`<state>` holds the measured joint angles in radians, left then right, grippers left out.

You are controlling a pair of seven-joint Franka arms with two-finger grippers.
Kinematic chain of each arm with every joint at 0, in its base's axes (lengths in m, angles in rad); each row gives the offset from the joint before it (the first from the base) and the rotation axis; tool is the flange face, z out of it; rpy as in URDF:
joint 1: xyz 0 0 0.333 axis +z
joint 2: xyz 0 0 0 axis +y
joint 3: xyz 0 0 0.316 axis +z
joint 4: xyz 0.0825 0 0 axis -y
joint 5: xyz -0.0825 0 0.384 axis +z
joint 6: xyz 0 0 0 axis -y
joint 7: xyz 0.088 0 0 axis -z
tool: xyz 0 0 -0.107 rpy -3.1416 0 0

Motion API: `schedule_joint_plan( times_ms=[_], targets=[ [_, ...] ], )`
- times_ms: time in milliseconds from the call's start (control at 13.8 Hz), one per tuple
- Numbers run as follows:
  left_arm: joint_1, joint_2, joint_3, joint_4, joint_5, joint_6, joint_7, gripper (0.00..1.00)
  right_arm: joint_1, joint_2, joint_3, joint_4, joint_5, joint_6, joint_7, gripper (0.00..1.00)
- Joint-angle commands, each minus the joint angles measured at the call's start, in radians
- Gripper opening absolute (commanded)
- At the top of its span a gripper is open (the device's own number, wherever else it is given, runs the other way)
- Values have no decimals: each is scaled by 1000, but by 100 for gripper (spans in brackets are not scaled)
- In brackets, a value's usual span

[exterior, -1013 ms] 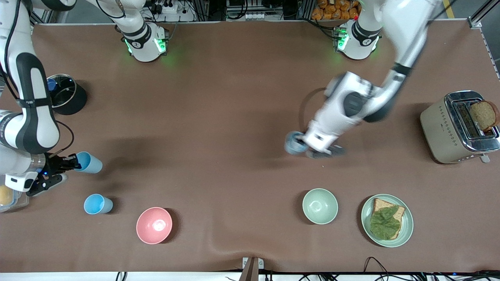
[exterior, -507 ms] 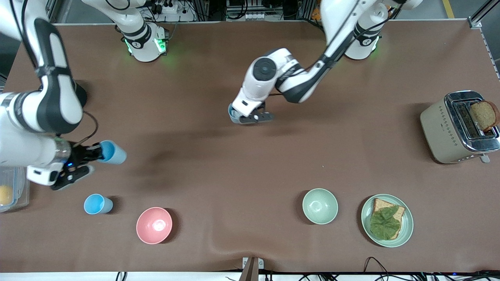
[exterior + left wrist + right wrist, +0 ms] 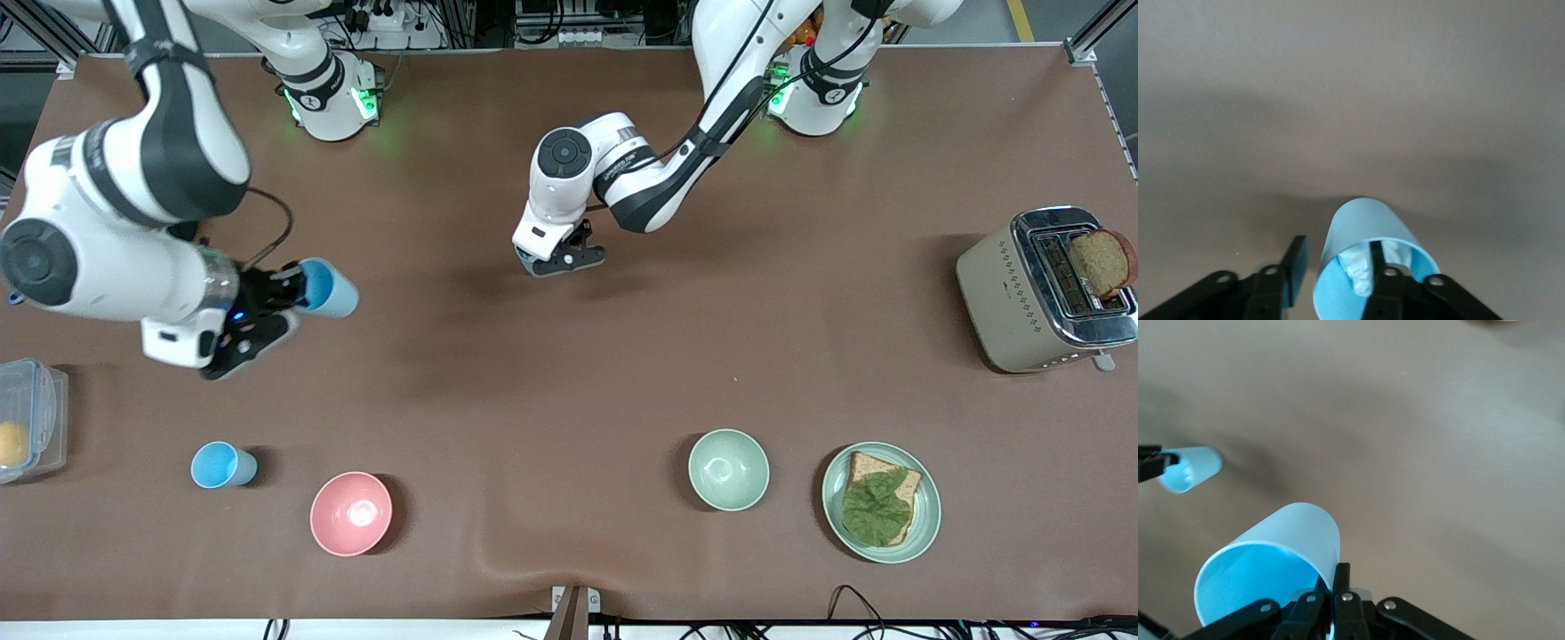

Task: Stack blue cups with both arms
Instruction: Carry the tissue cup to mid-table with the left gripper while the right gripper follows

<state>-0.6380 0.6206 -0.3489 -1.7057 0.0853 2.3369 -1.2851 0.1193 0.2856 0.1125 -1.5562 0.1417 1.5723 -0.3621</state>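
My right gripper is shut on the rim of a bright sky-blue cup, held on its side in the air over the right arm's end of the table. In the right wrist view the gripper pinches that cup's wall. My left gripper is over the middle of the table. It is letting go of a paler blue cup, with one finger inside the cup and one outside. That cup also shows in the right wrist view. A third blue cup stands on the table.
A pink bowl sits beside the standing cup. A pale green bowl and a plate with bread and lettuce lie toward the left arm's end. A toaster holds bread. A clear box is at the right arm's end.
The left arm has swung its cup from the left arm's side toward the middle of the table. The right arm has carried its cup up and toward the middle.
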Motion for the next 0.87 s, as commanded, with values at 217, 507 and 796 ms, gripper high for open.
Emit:
schedule_joint_plan(
  times_ms=[217, 507, 796],
  targets=[
    [113, -307, 4, 121, 21, -348, -17, 100, 222, -135, -10, -179, 21, 49, 167, 0],
    [335, -439, 4, 161, 27, -461, 298, 100, 387, -123, -11, -206, 6, 147, 411, 0],
    [564, -528, 4, 167, 28, -583, 658, 100, 482, -120, -10, -292, -30, 288, 515, 0]
  ],
)
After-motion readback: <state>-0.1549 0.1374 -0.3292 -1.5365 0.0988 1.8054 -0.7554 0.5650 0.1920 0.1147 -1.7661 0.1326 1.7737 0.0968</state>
